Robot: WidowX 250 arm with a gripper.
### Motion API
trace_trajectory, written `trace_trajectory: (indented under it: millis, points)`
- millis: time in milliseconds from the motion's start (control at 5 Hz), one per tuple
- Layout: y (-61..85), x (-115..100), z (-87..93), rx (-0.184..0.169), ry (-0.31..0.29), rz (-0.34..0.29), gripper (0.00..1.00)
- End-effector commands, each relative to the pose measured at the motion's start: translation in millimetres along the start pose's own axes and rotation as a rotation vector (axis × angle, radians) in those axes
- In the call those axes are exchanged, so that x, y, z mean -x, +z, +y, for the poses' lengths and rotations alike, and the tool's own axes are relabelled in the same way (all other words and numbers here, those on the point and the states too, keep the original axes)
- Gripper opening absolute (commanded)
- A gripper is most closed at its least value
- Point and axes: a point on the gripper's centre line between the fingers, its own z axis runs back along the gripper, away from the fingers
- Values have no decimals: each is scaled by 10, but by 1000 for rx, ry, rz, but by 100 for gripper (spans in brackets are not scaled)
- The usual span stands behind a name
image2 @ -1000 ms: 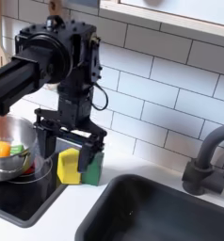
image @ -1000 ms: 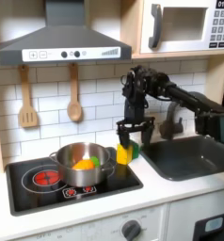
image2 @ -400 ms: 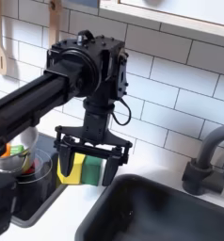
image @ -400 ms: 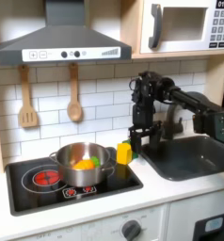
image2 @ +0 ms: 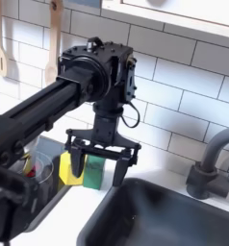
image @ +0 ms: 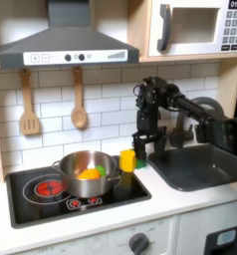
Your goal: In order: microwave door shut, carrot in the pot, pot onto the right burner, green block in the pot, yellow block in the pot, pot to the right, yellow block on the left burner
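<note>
My claw (image2: 100, 165) has swung back — jaws spread, empty, straddling small dark green cube (image2: 93, 171) beside bright yellow block (image2: 72, 169); grasp next.

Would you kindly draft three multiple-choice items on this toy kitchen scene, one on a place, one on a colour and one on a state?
1. Where does the carrot lie?
A. In the sink
B. In the pot
C. On the counter

2. What colour is the block beside the yellow block, under the gripper?
A. Green
B. Blue
C. Red

3. How does the microwave door stand?
A. Wide open
B. Half open
C. Shut

Answers: 1 B, as orange shows inside the pot in the first exterior view. 2 A, as the green block sits against the yellow one in the second exterior view, between the spread fingers of the gripper. 3 C, as the door lies flush with the microwave front.
</note>
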Motion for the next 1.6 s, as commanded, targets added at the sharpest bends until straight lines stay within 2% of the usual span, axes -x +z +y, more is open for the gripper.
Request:
trace_trajectory:
  millis: [0, 200, 400, 600, 800, 1000, 1200, 1400]
  points:
    - [92, -169, 24, -13, 0, -40, 100]
    - [111, -188, 37, -19, 2, -28, 100]
    - [126, -160, 114, -34, -24, -27, 100]
    - [102, -191, 121, -53, -104, -39, 100]
    - [56, -237, 36, -43, -238, -70, 100]
    - [66, -314, 52, -56, -274, -81, 100]
    - [71, -330, 74, -38, -236, -82, 100]
    - [54, -369, -35, -23, -237, -93, 100]
